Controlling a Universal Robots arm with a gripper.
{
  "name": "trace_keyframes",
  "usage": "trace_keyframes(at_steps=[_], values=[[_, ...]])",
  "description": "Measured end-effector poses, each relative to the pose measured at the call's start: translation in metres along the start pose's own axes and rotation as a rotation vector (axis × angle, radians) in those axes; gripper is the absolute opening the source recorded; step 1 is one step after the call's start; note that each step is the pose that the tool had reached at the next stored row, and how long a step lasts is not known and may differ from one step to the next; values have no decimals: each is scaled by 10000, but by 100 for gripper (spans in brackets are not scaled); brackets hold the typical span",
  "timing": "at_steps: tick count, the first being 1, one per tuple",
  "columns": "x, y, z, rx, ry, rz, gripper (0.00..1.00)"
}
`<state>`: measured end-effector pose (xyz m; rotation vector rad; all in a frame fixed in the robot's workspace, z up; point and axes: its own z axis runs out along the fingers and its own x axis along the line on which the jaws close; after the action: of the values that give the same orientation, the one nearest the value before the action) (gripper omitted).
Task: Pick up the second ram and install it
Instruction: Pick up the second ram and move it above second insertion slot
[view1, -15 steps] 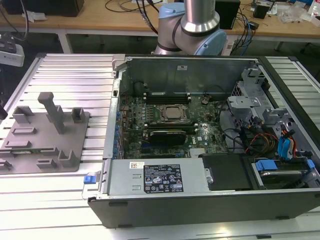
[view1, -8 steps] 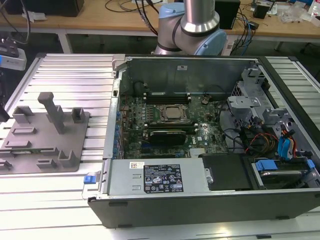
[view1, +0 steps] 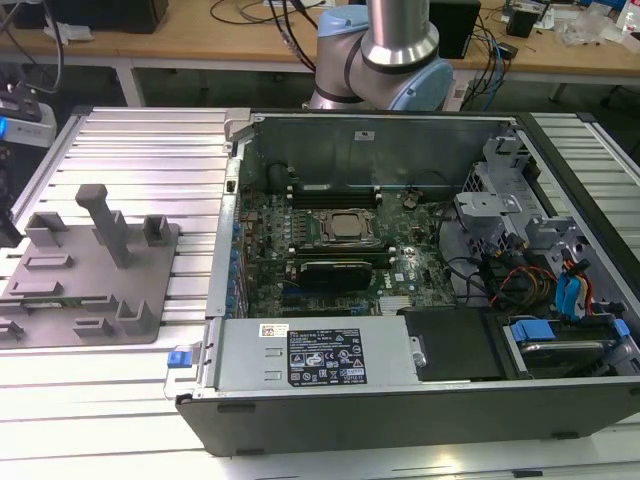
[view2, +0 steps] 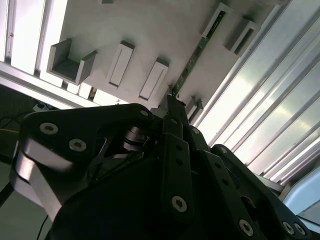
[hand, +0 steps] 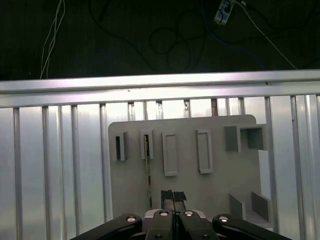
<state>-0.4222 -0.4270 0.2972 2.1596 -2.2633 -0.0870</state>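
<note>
Over on the grey tray (hand: 210, 190), the second ram (hand: 148, 172) stands on its thin edge, so in both wrist views it reads as a skinny green line; each end sits in an upright holder and the rest spans the gap between the two; in the second wrist view the stick (view2: 200, 47) shows its little dark parts along the edge; the gripper (hand: 173, 195) hangs above the tray with its two dark fingertips squeezed right together and nothing between them, so it's got hold of zilch; the tips hang well above the stick, not touching it as far as I can tell; same story in the second wrist view, where the gripper (view2: 172, 105) points at one end of the stick; the tray rests on a slatted aluminium table (hand: 50, 160); in the exterior view the tray (view1: 150, 290) with its upright posts sits at the exterior view's left of an open computer case (view1: 400, 400), with the silver processor (view1: 348, 228) on the green board inside, and the arm (view1: 400, 40) rises behind the case.
</note>
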Motion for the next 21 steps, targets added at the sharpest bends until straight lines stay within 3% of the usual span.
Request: trace_keyframes(at_steps=[10, 14, 18, 21], values=[[3, -5, 93, -2, 0, 0, 8], [5, -9, 180, -3, 0, 1, 8], [106, -19, 278, -2, -1, -7, 8], [138, -22, 330, -3, -3, -9, 8]])
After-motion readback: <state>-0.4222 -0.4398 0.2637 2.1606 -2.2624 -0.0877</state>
